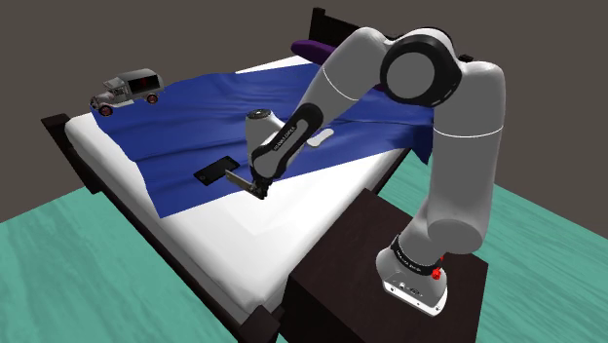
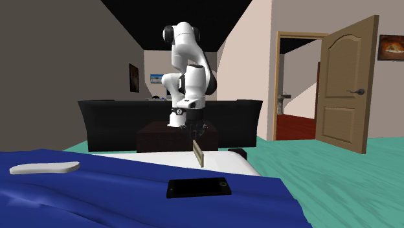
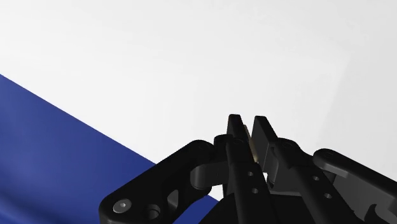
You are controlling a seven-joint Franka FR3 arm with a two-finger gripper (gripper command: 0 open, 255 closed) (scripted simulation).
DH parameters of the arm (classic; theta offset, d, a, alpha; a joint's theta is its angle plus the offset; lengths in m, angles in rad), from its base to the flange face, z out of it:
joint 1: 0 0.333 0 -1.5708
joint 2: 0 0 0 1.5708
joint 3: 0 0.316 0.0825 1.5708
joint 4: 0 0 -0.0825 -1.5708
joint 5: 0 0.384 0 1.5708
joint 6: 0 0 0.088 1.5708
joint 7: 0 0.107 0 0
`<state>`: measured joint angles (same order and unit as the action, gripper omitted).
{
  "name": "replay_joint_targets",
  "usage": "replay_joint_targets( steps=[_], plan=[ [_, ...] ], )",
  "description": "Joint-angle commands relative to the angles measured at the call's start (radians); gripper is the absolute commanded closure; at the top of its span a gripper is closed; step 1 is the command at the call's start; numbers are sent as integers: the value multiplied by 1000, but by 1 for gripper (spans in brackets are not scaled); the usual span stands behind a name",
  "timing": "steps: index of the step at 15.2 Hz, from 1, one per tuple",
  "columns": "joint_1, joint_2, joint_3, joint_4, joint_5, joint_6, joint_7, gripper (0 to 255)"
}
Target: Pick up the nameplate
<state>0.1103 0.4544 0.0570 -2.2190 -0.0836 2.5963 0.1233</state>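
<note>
Inside hand (image 3: 247, 122), nameplate (image 3: 252, 146) barely visible

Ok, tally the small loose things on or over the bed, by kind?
Nameplate, clasped in the gripper: 1
Toy truck: 1
Black flat slab: 1
White flat oblong: 1
Total: 4

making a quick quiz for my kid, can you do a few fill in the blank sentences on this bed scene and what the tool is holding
1. The tool clasps a thin tan nameplate over the ____ sheet.
2. The flat black phone lies on the ____ blanket.
3. The brown door in the second exterior view stands ____.

Missing words: white; blue; open
</note>
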Motion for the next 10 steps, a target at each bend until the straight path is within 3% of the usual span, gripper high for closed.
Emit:
replay_joint_targets(
  steps=[1, 10],
  plan=[
    [-3, -32, 3, -10, 4, -22, -4, 255],
    [-8, -119, 11, -18, 17, -101, -14, 255]
  ],
)
